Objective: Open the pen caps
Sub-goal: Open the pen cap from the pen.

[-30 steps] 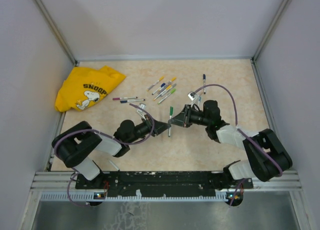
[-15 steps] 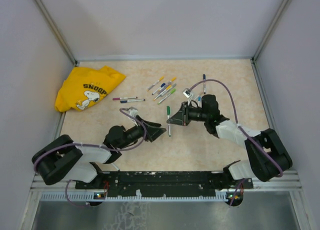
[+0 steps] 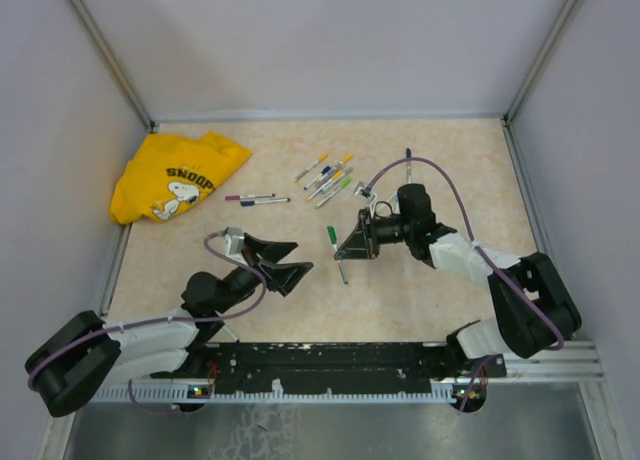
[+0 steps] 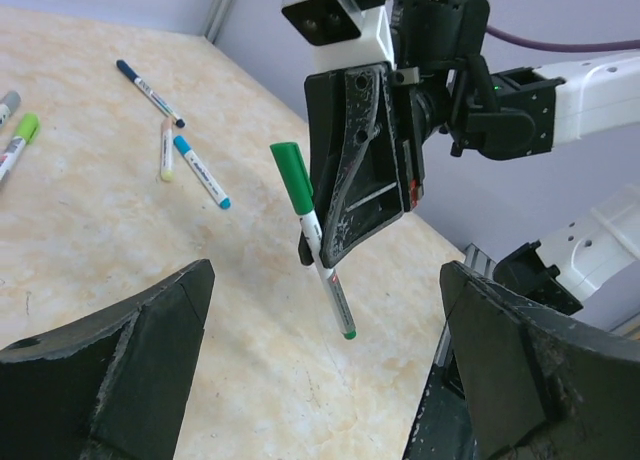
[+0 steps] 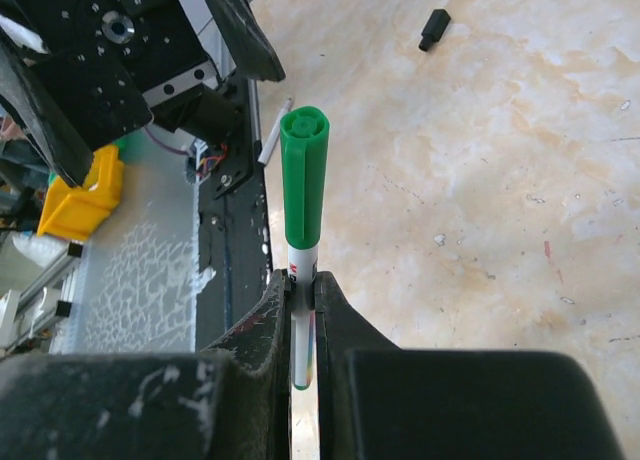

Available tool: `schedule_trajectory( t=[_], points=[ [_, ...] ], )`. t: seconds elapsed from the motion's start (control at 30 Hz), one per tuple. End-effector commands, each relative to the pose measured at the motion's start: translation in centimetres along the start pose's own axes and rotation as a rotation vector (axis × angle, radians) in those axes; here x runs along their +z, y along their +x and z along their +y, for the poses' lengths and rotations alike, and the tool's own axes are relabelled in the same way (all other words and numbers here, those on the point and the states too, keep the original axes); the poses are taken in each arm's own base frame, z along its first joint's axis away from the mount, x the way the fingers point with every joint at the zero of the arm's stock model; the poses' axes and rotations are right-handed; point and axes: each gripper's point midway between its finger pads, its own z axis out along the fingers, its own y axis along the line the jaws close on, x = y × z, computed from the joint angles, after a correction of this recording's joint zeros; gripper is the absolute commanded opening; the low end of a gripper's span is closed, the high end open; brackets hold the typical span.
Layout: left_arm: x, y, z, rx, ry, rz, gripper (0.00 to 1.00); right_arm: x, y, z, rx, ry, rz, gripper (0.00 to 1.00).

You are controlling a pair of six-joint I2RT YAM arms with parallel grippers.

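A white pen (image 3: pixel 341 262) with a green pen cap (image 3: pixel 332 234) on its far end hangs above the table, and my right gripper (image 3: pixel 343 250) is shut on its barrel. The right wrist view shows the green cap (image 5: pixel 303 175) standing out past the closed fingers (image 5: pixel 270 320). My left gripper (image 3: pixel 300 256) is open and empty, a short way to the near left of the pen. In the left wrist view the pen (image 4: pixel 325 280) and its cap (image 4: pixel 292 175) hang ahead, between my wide-open fingers (image 4: pixel 130 360). More capped pens (image 3: pixel 328 179) lie farther back.
A yellow shirt (image 3: pixel 175 176) lies at the back left. Two pens (image 3: pixel 257 198) lie beside it, and one pen (image 3: pixel 408 161) sits at the back right. A loose black cap (image 5: pixel 434 28) rests on the table. A white barrel (image 3: pixel 228 330) lies by the near rail.
My left gripper has opened, let go of the pen's near end and drawn back toward the near left. The right gripper has kept the pen and shifted slightly.
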Motion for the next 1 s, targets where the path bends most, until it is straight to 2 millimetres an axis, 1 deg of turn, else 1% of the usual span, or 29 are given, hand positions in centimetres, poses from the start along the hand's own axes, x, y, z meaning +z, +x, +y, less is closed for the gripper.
schedule_trajectory(
  t=[0.0,0.1,0.3,0.43,0.67,0.77,0.97],
  points=[
    [-0.4,-1.0,-0.1,0.035,0.01,-0.036,1.0,0.3,-1.3,1.2,-0.096,-0.075,0.017,0.0],
    [-0.3,-1.1,-0.6,0.033,0.033,-0.03,0.99,0.6,-0.9,1.5,-0.106,-0.091,0.038,0.0],
    [-0.1,-0.9,0.0,-0.005,0.035,-0.005,0.99,1.1,-0.1,1.9,-0.118,-0.114,0.073,0.0],
    [-0.3,-0.9,-0.1,-0.055,0.087,0.014,1.0,1.3,0.2,2.0,-0.123,-0.122,0.087,0.0],
    [-0.4,-1.5,-0.8,-0.133,0.183,0.004,0.99,1.6,0.5,2.2,-0.129,-0.133,0.106,0.0],
    [0.0,-1.5,-0.9,-0.159,0.218,0.006,0.99,1.6,0.7,2.3,-0.131,-0.138,0.111,0.0],
    [1.2,-0.6,-0.9,-0.2,0.264,0.06,0.93,1.7,0.7,2.5,-0.135,-0.144,0.115,0.0]
  ],
)
